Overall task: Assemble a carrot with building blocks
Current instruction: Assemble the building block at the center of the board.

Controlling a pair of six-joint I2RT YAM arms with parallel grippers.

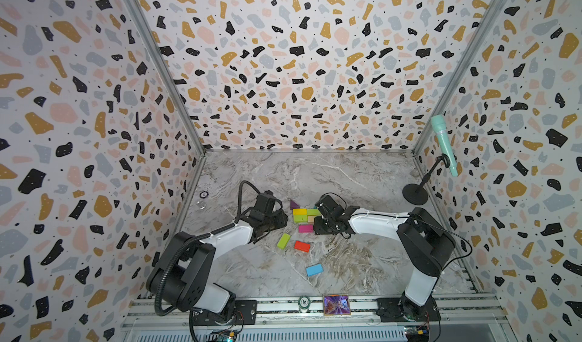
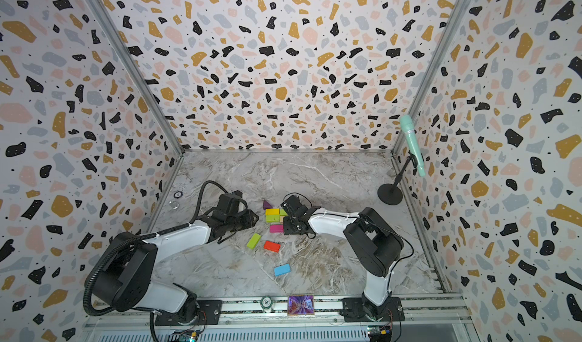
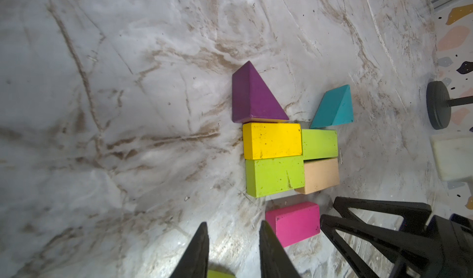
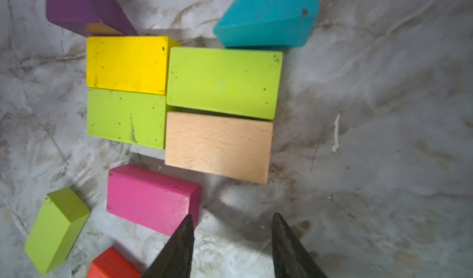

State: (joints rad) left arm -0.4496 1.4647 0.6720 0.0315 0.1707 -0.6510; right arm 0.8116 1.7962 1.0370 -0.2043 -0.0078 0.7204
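Observation:
The carrot's wide end lies at mid-table: a yellow block (image 3: 271,141), two lime green blocks (image 3: 273,175) (image 3: 320,144) and a tan block (image 3: 321,175) packed two wide. A purple triangle (image 3: 252,95) touches the yellow block, and a teal triangle (image 3: 332,107) sits by a green one. A magenta block (image 4: 151,200) lies loose beside them. Nearer the front lie a lime green block (image 1: 283,240), a red block (image 1: 302,246) and a light blue block (image 1: 314,269). My left gripper (image 3: 234,225) is open over bare table. My right gripper (image 4: 233,216) is open, one fingertip (image 4: 188,223) at the magenta block's end.
A mint microphone (image 1: 442,138) on a black stand (image 1: 415,194) occupies the back right corner. A small ring (image 1: 203,194) lies by the left wall. A picture card (image 1: 336,304) and a round chip (image 1: 304,302) sit on the front rail. Patterned walls enclose three sides.

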